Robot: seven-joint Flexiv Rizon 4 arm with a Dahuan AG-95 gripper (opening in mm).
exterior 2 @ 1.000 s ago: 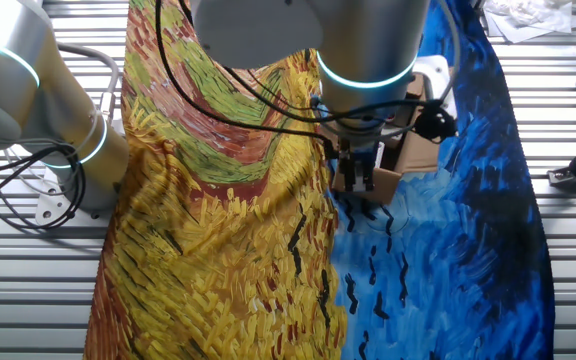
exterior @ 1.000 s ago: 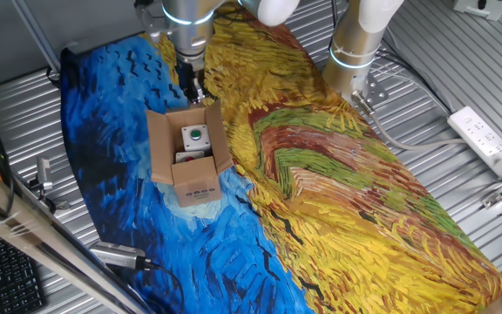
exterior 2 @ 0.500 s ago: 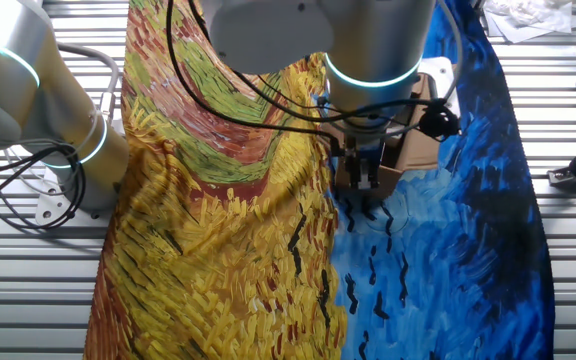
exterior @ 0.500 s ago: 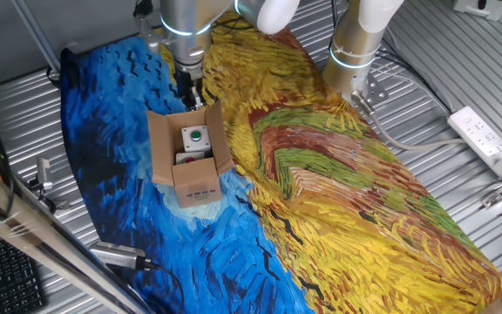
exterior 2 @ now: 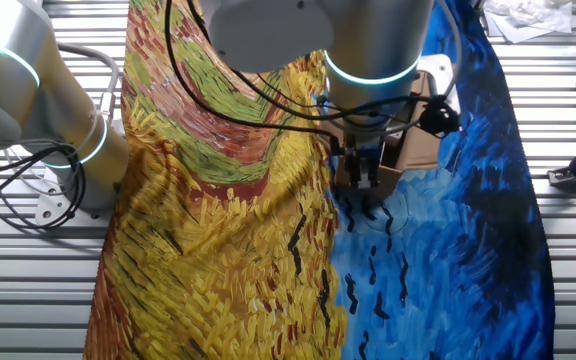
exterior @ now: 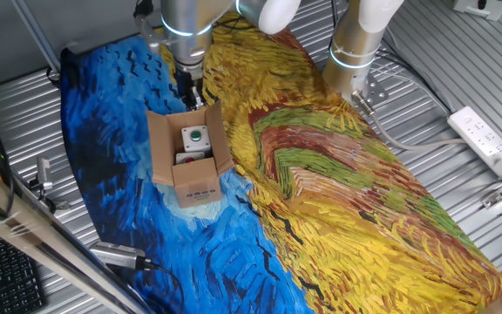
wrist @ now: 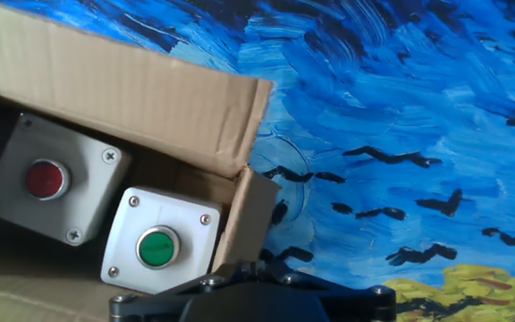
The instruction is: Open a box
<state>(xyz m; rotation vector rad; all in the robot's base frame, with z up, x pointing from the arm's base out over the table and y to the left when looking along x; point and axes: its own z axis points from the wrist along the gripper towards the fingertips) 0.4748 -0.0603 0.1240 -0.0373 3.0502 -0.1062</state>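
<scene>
While the box point(exterior: 188, 155) lies flaps-open, long axis toward the end effector point(exterior: 190, 92), whose grip is unclear.

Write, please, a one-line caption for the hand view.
Opened cardboard box on a painted cloth, holding a red push-button unit and a green one.

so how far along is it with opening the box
Mostly done: the box has its top flaps folded out, and the hand view shows two push-button units inside, one red, one green. The hand hovers by the far end flap, holding nothing visible. At most that end flap may need pressing back.
</scene>
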